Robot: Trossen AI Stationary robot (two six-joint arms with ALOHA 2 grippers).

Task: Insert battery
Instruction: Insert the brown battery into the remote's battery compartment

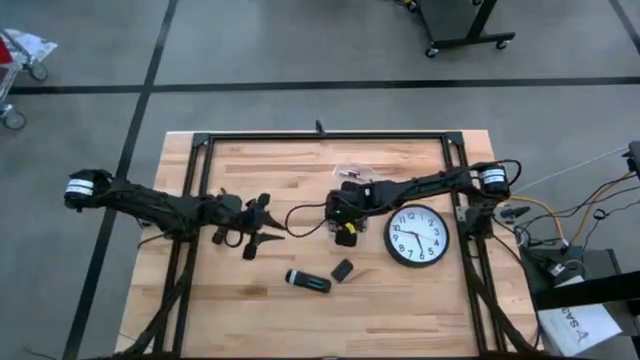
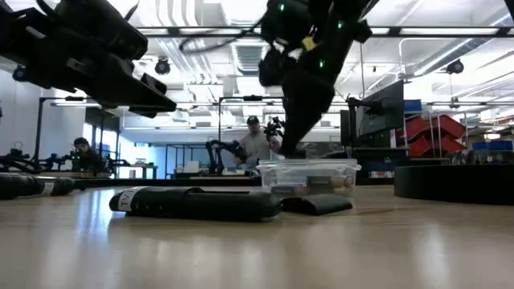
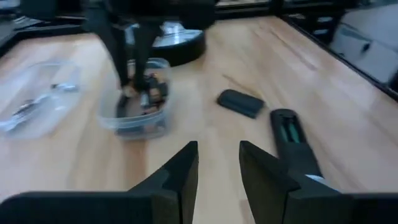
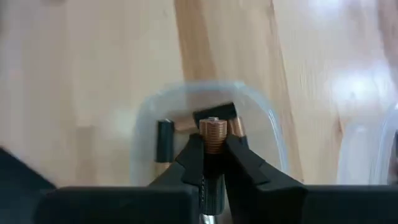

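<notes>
The right claw (image 4: 213,163) hangs over a small clear plastic tub with rounded corners (image 4: 149,118), and its two dark fingers are closed on a cylindrical battery with a copper-coloured ribbed top (image 4: 213,135). The battery lies sideways between the fingers, above the tub. Inside the tub lie more small dark batteries (image 4: 164,139).

The tub stands on a light wooden surface with visible plank grain (image 1: 250,310), near the middle, just beside a round white wall clock with a black rim (image 1: 417,236). A little nearer to the front edge lies a long black plastic remote control (image 1: 308,281) with its battery compartment open, and close to it a small flat black cover (image 1: 342,270) lies apart from it.

The left claw (image 3: 217,163) hovers to the left of the tub. Its dark angular fingers are slightly parted, with a narrow gap, and hold nothing. A shallow clear plastic dish (image 3: 31,102) lies on the surface beyond the tub.

In the room behind, a person (image 2: 255,144) stands far away.
</notes>
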